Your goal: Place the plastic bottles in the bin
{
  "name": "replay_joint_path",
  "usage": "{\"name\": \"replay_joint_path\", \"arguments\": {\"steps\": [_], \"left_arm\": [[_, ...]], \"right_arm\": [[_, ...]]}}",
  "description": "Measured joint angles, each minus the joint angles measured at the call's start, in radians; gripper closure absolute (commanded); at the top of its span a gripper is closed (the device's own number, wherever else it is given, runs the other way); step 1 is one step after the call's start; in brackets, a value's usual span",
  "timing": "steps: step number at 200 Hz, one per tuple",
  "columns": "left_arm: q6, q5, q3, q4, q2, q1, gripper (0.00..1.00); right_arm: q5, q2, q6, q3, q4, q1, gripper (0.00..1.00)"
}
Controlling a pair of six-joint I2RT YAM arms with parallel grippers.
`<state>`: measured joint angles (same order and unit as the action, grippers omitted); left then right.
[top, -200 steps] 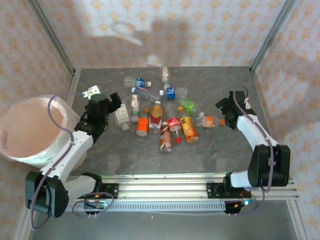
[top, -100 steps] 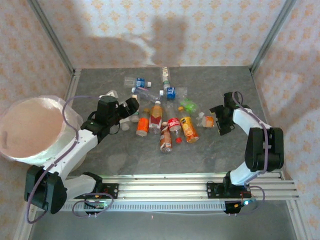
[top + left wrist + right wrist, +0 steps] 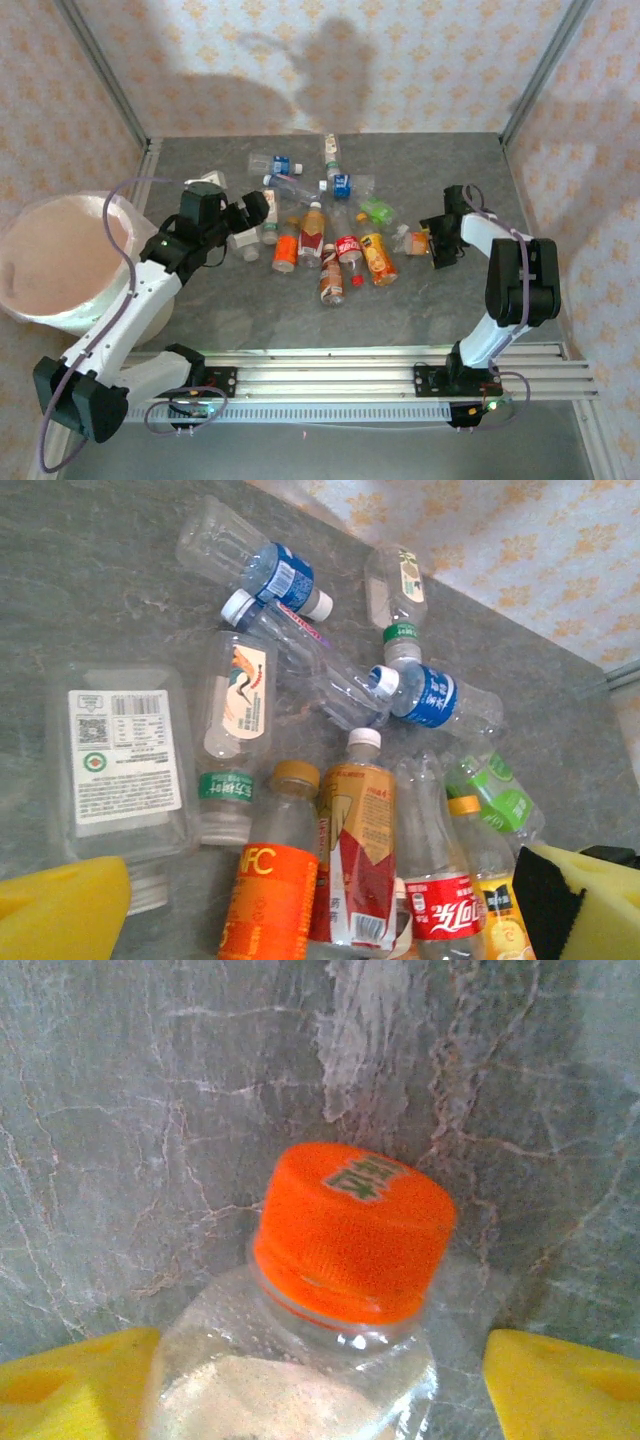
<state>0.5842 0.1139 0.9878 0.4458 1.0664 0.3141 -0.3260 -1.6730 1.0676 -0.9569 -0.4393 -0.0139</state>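
Right gripper (image 3: 320,1380), unclenched, straddles the orange-capped bottle (image 3: 350,1230) lying right of the pile (image 3: 320,230), well apart from the bin (image 3: 60,310); left gripper (image 3: 252,210) hangs wide open. The bottle is probably empty: light, slick, crushable, so take the stiff neck.

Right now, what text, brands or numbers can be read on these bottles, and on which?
"NFC": orange-label bottle.
Red-label bottle: white Chinese script, the Coca-Cola logo.
Flat clear bottle, white label: barcode and QR code, print too small.
Orange cap: green characters, blurred.
Blue-label bottles: unreadable.
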Motion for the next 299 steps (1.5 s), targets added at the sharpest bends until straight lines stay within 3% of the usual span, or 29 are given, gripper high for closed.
{"name": "replay_joint_path", "arguments": {"steps": [50, 100, 173, 223, 262, 299], "left_arm": [[-0.044, 0.116, -0.003, -0.032, 0.0, 0.0, 0.0], [-0.016, 0.198, -0.042, -0.151, 0.01, 0.026, 0.0], [-0.005, 0.351, -0.036, -0.329, 0.196, 0.162, 0.0], [-0.087, 0.515, 0.084, -0.376, 0.338, 0.243, 0.0], [-0.197, 0.568, 0.273, -0.319, 0.432, 0.311, 0.0], [-0.266, 0.582, 0.338, -0.265, 0.498, 0.352, 0.02]], "right_arm": [[0.051, 0.066, -0.041, 0.065, 0.069, 0.006, 0.54], [0.079, 0.26, -0.146, 0.14, 0.144, 0.009, 0.64], [-0.035, 0.524, -0.33, 0.175, 0.364, 0.177, 0.65], [-0.127, 0.543, -0.359, 0.142, 0.435, 0.306, 0.63], [-0.17, 0.543, -0.371, 0.088, 0.475, 0.379, 0.63], [-0.203, 0.542, -0.364, 0.079, 0.509, 0.398, 0.62]]}}
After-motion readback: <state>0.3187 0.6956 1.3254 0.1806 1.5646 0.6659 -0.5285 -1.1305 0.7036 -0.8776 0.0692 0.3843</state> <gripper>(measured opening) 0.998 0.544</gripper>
